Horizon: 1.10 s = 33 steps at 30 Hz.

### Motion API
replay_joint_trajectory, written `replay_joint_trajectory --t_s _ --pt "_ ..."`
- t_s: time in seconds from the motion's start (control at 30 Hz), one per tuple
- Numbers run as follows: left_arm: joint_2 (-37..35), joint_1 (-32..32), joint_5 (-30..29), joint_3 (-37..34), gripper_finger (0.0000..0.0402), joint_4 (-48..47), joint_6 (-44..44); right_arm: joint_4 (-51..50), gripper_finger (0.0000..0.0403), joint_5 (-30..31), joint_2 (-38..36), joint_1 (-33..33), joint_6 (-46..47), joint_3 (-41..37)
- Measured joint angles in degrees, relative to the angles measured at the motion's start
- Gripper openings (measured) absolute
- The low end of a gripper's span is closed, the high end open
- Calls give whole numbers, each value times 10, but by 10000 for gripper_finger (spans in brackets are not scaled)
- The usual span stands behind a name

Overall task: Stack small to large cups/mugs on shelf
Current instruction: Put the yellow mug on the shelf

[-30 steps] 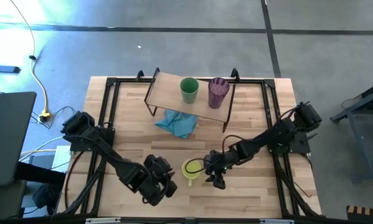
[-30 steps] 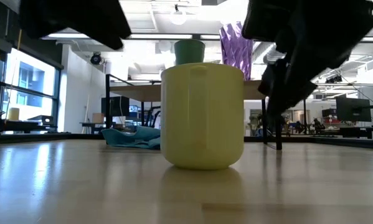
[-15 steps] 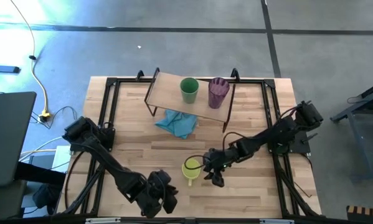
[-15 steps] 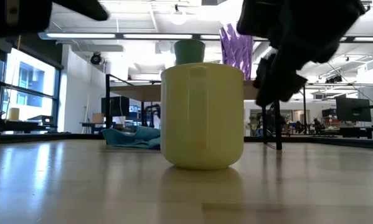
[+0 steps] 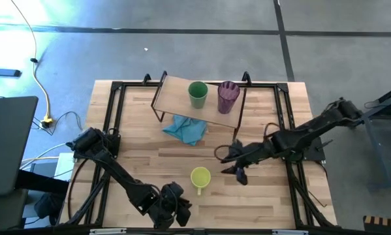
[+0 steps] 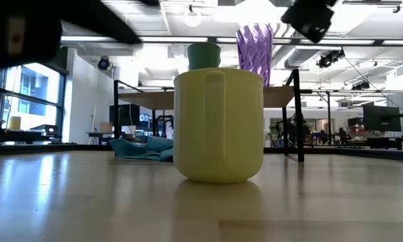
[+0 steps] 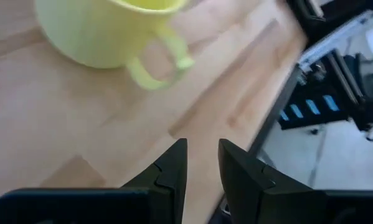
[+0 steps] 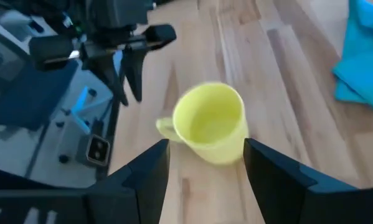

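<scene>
The yellow mug (image 5: 200,176) stands upright on its base on the tabletop, near the front middle, with its handle toward the near edge. It also shows in the low view (image 6: 218,124). The green cup (image 5: 198,93) and the purple tumbler (image 5: 229,96) stand side by side on the wooden shelf (image 5: 175,91) at the back. My right gripper (image 5: 237,168) hangs open above the table, just right of the mug, and touches nothing. My left gripper (image 5: 173,207) is at the near edge, left of the mug. Its fingers are almost together and empty (image 7: 202,163).
A crumpled blue cloth (image 5: 185,128) lies on the table in front of the shelf. Black frame rails (image 5: 110,130) run along the table's left and right sides. Bare wood lies between the mug and the shelf.
My right gripper has drawn back from the mug's right side, going up and toward the table's far right. My left gripper has moved toward the near edge. The mug has stayed where it was.
</scene>
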Motion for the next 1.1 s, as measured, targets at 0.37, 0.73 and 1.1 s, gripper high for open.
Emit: replay_joint_trajectory --t_s 0.37,0.73,1.1 --pt "48 66 -5 2 82 123 -8 -112 197 13 -90 -1 -64 0" --pt "63 90 50 49 193 40 -13 -126 197 -4 -114 2 -94 0" --pt "63 96 0 87 257 -109 -79 -153 197 -6 -113 -1 -103 -1"
